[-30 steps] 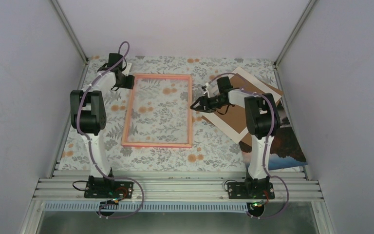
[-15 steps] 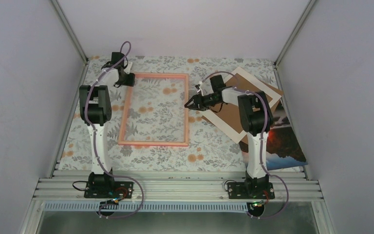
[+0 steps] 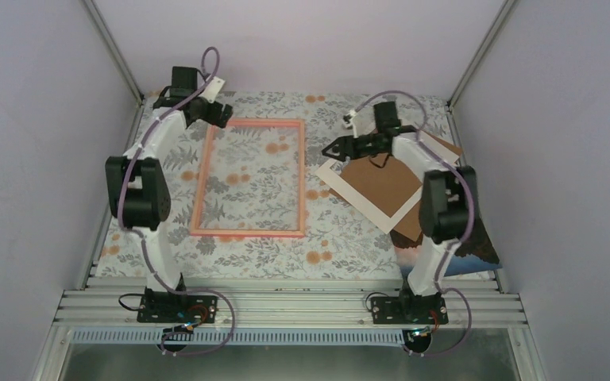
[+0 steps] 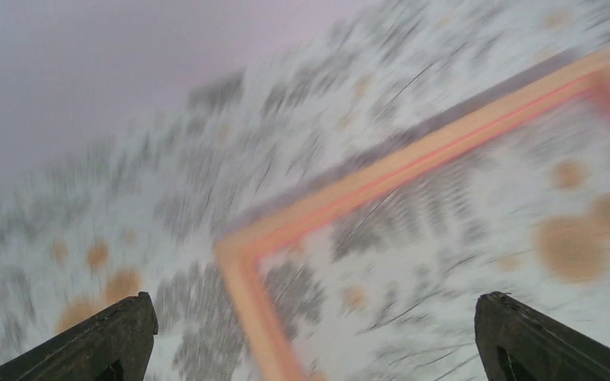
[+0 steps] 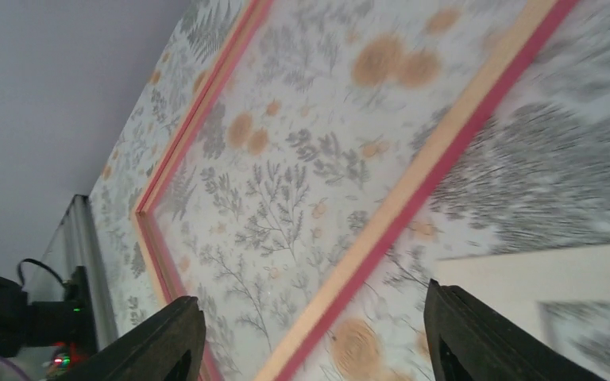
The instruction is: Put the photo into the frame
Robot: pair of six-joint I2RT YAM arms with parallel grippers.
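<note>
Top external: board [image 3: 377,182] seemingly atop photo [image 3: 476,252]

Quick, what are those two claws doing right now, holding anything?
Left gripper: open, holding nothing.
Right gripper: open, holding nothing.

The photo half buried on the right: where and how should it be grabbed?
Grip the photo by its bare near-right corner, coming in from the right side. It lies flat, and the brown backing board covers most of the rest, so only that corner offers a free edge, likely for the right pincer.
</note>
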